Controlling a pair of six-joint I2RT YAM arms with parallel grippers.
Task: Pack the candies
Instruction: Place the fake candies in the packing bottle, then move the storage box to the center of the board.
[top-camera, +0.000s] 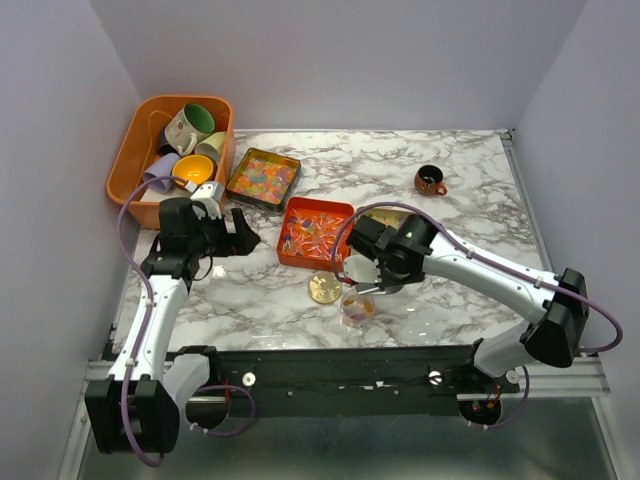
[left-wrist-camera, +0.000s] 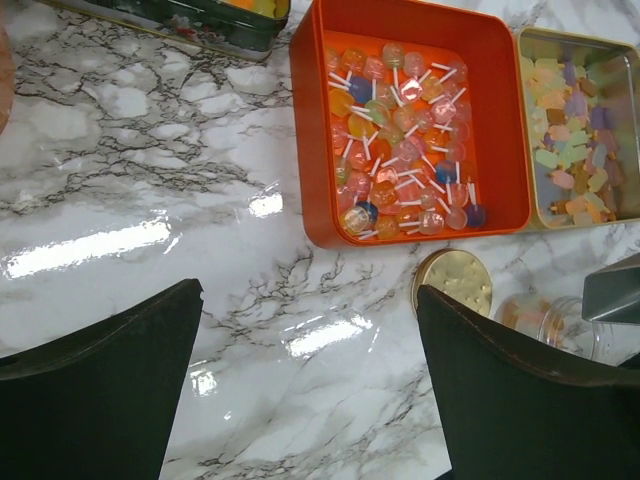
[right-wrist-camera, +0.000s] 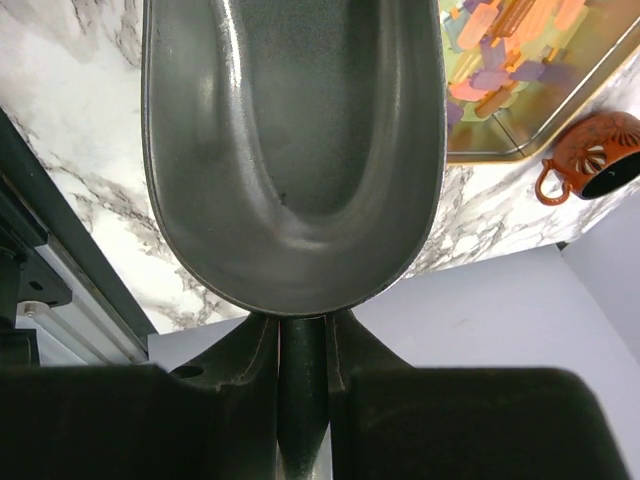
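We see the small mixed-colour lollipops heaped in the square orange plastic tray (left-wrist-camera: 305, 120). Left of that tray our left gripper (left-wrist-camera: 310, 296) hangs with jaws wide apart, holding nothing. On the tray's right side our right gripper (right-wrist-camera: 302, 350) is clamped on the handle of a grey metal scoop (right-wrist-camera: 295, 130)

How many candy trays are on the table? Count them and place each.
3. A dark tin back left; an orange tray at centre; a gold tin right of it, mostly hidden by the right arm from above.
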